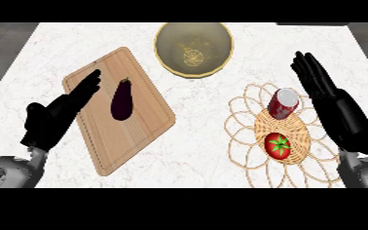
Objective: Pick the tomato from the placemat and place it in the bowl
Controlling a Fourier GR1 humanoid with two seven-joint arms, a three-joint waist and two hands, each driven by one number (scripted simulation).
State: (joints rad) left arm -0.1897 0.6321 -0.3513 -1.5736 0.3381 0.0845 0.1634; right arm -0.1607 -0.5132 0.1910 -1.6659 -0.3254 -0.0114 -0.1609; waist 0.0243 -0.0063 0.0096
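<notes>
Head view: the tomato (278,145) is seen lying on the woven placemat (248,126) at the lower right of the frame, just below a red can (283,103), while the yellow bowl (164,53) is set at the upper centre, well apart from it. At the right edge the right hand (323,90) is held with fingers straight and pressed together beside the placemat, and at the lower left the left hand (57,114) is stretched flat, fingers straight, over the edge of a wooden cutting board (144,122) on which an eggplant (122,99) is laid
</notes>
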